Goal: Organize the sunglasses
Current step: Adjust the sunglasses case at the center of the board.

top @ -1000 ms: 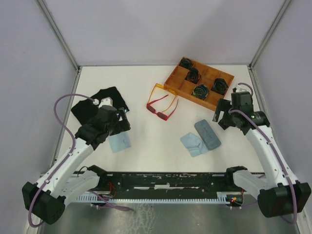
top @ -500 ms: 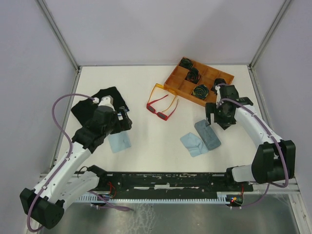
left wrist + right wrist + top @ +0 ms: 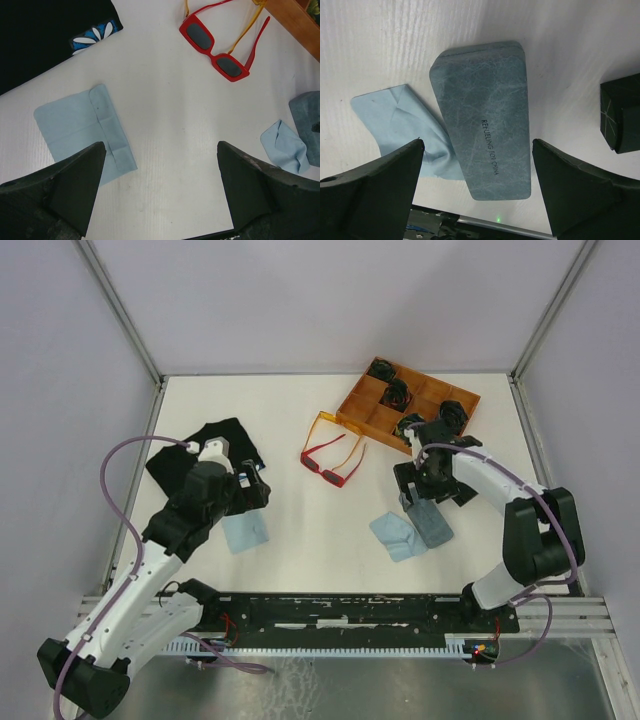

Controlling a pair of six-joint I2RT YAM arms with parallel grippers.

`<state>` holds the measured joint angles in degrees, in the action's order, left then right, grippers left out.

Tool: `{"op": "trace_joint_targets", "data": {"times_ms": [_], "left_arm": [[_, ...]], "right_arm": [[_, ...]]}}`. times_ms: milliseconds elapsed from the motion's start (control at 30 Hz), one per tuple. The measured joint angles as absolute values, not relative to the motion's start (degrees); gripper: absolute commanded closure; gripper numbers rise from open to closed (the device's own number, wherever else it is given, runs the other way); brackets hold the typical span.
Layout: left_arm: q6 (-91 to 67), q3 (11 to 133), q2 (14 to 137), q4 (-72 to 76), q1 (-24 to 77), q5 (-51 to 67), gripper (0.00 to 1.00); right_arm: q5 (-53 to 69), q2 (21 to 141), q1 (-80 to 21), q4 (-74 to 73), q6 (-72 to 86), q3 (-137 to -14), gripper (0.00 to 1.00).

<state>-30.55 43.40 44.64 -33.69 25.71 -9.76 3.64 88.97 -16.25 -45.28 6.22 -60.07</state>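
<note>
Nearest: left gripper, fingers spread and empty, above a flat light blue cloth. Right gripper, also released, holding nothing, above the grey-blue case next to a crumpled cloth. Further out, mid-table: red sunglasses, temples unfolded, lying against the orange-yellow sunglasses, just beside the wooden tray. Probably light, thin, slick plastic with easily scratched lenses. Best pinched gently at the bridge or near a temple hinge, clear of the lenses.
</note>
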Motion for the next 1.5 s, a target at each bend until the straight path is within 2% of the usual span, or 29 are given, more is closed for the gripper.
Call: {"op": "trace_joint_targets", "data": {"times_ms": [233, 467, 667, 900, 1000, 1300, 1500], "left_arm": [[-30.5, 43.3, 46.1, -33.3, 25.7, -8.4, 0.01], [-30.5, 43.1, 46.3, -32.8, 25.7, -7.3, 0.01], [-30.5, 43.1, 46.5, -32.8, 25.7, -7.0, 0.01], [-30.5, 43.1, 46.5, -32.8, 25.7, -6.9, 0.01], [-30.5, 43.1, 46.5, -32.8, 25.7, -6.9, 0.01], [-30.5, 43.1, 46.5, -32.7, 25.7, -6.9, 0.01], [-30.5, 43.1, 46.5, -32.7, 25.7, -6.9, 0.01]], "right_arm": [[2.3, 93.7, -16.5, -44.9, 4.4, -61.4, 0.05], [2.3, 97.2, -16.5, -45.7, 3.4, -63.7, 0.16], [1.3, 98.6, -16.6, -46.4, 3.1, -64.0, 0.17], [0.6, 98.6, -17.4, -46.9, 3.0, -64.3, 0.38], [-0.8, 98.1, -18.0, -47.0, 3.2, -64.3, 0.43], [-5.3, 86.6, -21.5, -50.4, 3.5, -68.9, 0.45], [-3.6, 85.3, -28.6, -53.5, 6.5, -74.5, 0.47]]}}
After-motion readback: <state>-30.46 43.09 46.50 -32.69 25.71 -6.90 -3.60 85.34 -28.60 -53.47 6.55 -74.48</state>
